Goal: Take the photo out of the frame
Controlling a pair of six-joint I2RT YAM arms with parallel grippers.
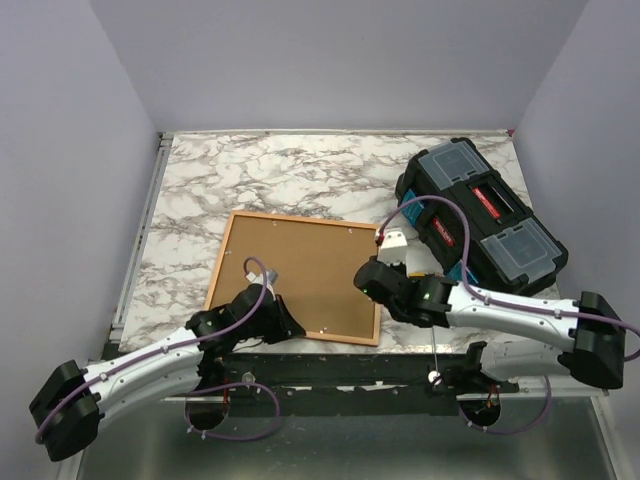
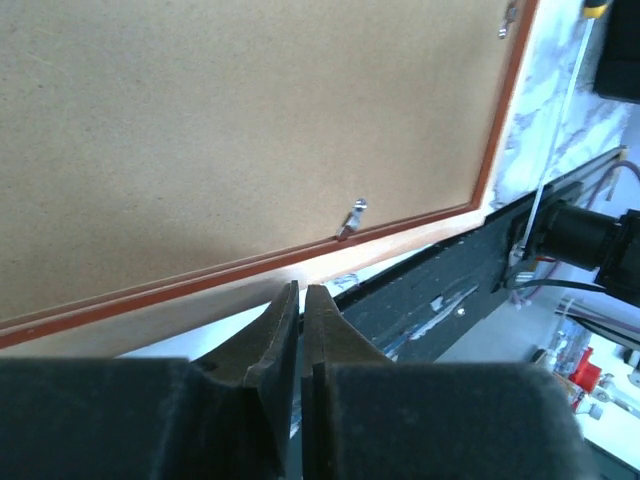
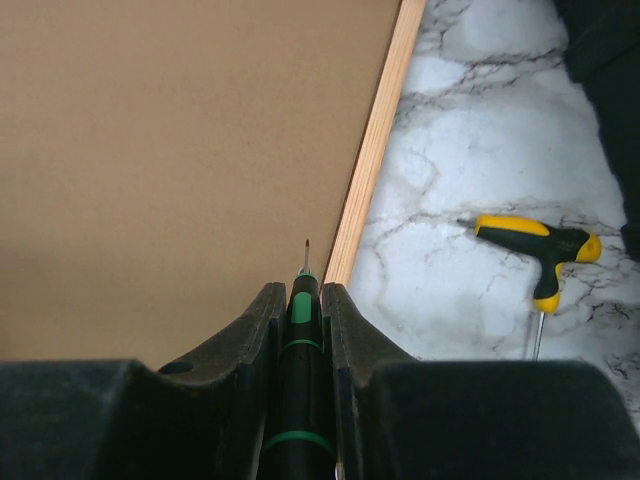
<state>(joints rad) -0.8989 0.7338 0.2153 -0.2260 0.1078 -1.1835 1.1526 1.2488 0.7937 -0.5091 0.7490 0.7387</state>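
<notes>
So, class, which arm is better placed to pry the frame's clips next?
Probably right: the right tool is shut on a screwdriver with its tip near the frame edge. The left tool is shut and empty.

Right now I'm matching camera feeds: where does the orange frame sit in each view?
Top external: frame lies back-up at mid-table.
Left wrist: frame fills the upper left, rail running diagonally.
Right wrist: frame fills the left, edge slanting up-right.
Shared landmark: marble tabletop bordering the frame.
</notes>
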